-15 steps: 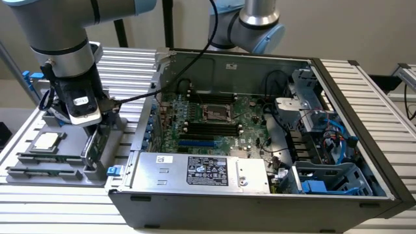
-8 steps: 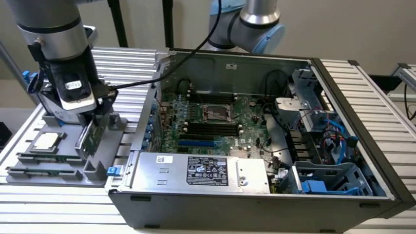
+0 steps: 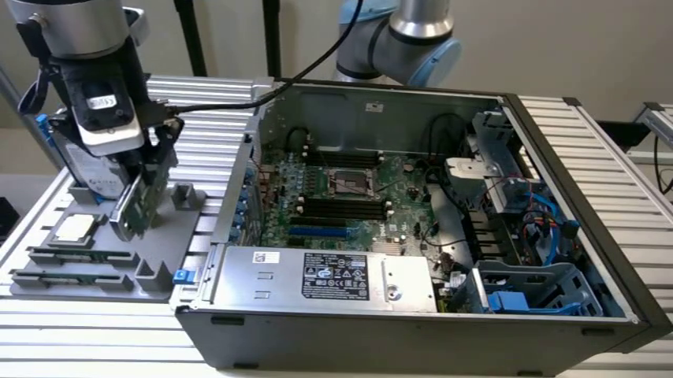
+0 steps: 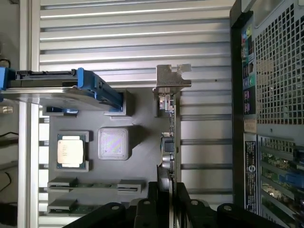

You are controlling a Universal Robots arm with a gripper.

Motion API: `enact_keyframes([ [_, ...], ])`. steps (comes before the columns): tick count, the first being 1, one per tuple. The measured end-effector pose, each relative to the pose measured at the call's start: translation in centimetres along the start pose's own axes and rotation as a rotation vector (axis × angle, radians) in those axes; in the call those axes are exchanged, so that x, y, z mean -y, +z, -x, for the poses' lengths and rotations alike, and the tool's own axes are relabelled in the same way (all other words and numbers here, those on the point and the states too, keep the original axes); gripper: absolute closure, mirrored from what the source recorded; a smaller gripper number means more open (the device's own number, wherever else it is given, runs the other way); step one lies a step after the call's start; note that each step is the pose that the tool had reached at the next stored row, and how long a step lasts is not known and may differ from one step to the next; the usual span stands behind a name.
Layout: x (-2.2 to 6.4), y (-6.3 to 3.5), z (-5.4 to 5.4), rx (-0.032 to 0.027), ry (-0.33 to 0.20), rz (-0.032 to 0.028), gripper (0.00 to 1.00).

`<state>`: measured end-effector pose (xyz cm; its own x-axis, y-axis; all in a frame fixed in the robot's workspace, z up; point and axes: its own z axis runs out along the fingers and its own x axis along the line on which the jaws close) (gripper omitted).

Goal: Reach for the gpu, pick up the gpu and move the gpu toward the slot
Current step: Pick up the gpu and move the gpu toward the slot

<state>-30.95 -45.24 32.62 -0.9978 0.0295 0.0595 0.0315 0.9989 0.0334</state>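
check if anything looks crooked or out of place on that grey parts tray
Nothing stands out. The gpu stands on edge at the gripper, straight in the wrist view. The hard drive, the processor and the memory sticks sit squarely in their holders on the tray, with nothing spilled or visibly damaged.

An open computer case [image 3: 315, 346] is set on the ribbed desk [image 3: 84, 339], its motherboard [image 3: 410, 193] exposed, a power supply [image 3: 315, 276] mounted at the near wall. At the exterior view's left, a grey tray [image 3: 173, 236] is seen carrying a processor [image 3: 72, 228], two memory sticks [image 3: 79, 256] and an upright blue-railed hard drive [image 4: 47, 90].
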Motion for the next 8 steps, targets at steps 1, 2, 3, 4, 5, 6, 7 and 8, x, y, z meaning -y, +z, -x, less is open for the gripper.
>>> enact_keyframes([
  [1,-0.01,-0.44,0.0,-0.0002,-0.001,-0.0002,0.74],
  [2,-0.03,-0.9,0.0,-0.0001,-0.001,-0.0001,0.74],
  [3,-0.04,-1.35,0.0,-0.0001,-0.002,-0.0002,0.74],
  [4,-0.06,-1.81,0.0,-0.0002,-0.003,-0.0003,0.74],
  [5,-0.08,-2.29,0.1,-0.0002,-0.004,-0.0003,0.74],
  [6,-0.1,-2.74,0.1,-0.0003,-0.005,-0.0005,0.74],
  [7,-0.12,-3.19,0.2,-0.0002,-0.007,-0.0004,0.74],
  [8,-0.14,-3.66,0.3,-0.0002,-0.008,-0.0004,0.74],
])
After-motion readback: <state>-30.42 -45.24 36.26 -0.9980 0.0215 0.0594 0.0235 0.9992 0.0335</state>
